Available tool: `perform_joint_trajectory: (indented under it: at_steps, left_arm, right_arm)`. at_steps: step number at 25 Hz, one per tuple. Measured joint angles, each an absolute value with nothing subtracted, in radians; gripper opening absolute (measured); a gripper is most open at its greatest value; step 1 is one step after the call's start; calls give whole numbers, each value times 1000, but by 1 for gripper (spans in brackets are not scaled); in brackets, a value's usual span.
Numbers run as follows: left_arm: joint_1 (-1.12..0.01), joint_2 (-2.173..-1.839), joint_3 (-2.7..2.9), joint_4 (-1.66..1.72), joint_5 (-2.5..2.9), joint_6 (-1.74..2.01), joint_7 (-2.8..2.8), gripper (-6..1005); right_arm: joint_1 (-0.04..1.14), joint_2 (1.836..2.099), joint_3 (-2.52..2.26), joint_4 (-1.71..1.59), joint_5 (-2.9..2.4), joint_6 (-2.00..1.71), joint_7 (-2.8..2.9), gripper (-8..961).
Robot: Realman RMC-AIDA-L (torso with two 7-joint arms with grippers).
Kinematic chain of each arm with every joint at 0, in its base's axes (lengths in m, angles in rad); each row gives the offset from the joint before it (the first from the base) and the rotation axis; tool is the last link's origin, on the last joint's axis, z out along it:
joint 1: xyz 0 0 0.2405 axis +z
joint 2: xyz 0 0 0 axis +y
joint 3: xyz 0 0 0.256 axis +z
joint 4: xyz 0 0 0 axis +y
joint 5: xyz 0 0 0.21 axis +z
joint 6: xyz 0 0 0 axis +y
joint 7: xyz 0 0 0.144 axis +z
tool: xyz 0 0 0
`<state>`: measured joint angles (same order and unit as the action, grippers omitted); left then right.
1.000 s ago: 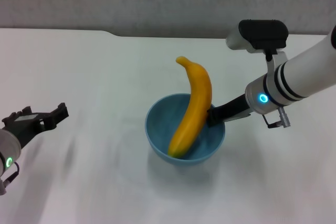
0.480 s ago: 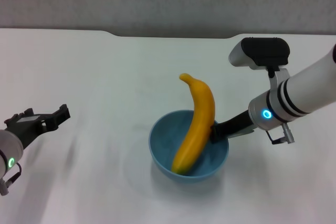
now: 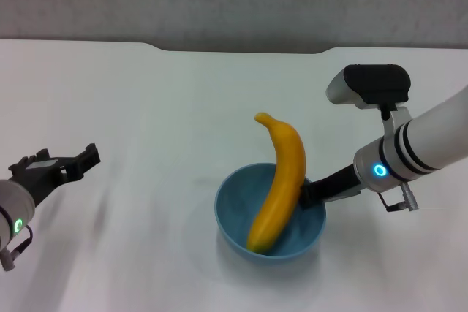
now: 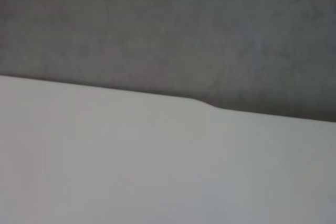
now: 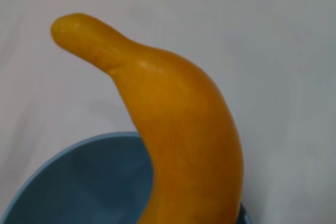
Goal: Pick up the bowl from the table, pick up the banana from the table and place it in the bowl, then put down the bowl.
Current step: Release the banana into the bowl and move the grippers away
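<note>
The light-blue bowl (image 3: 235, 224) is at the front middle of the white table (image 3: 146, 107), just above it or on it; I cannot tell which. The yellow banana (image 3: 281, 180) stands tilted in the bowl, its lower end on the bowl's bottom and its stem end sticking up past the far rim. My right gripper (image 3: 311, 191) is shut on the bowl's right rim, beside the banana. The right wrist view shows the banana (image 5: 178, 119) close up over the bowl's inside (image 5: 89, 182). My left gripper (image 3: 62, 166) is open and empty at the front left, far from the bowl.
The table's far edge with its shallow notch (image 3: 241, 51) meets a grey wall. The left wrist view shows only bare tabletop (image 4: 131, 166) and the wall (image 4: 168, 24).
My right gripper has carried the bowl with the banana toward the front right, lower in the head view. The left gripper has stayed in place.
</note>
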<state>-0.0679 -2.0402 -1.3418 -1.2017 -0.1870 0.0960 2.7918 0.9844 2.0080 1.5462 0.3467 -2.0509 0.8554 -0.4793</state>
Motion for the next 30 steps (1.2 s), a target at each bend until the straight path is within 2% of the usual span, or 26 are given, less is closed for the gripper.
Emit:
perform_joint_trajectory:
  at_steps: [13,20,21,27,30]
  left_arm:
    - [-72,-2042,-1327,-1201,-187,78,2792,890]
    - [-70,-2041,-1327,-1200,-187,65,2788,891]
    - [-66,-2041,-1326,-1200,-187,59,2787,891]
    - [-63,-2041,-1324,-1180,-187,40,2778,891]
    - [-55,-2040,-1324,-1178,-187,29,2768,891]
  right_arm:
    - [958,2009,1546,376,-2051,841,-489,129]
    - [899,2009,1546,479,-2051,859,-489,136]
    - [887,2008,1547,497,-2051,872,-489,331]
    - [818,2002,1553,601,-2063,937,-488,572]
    - [794,2000,1556,648,-2082,941,-488,579]
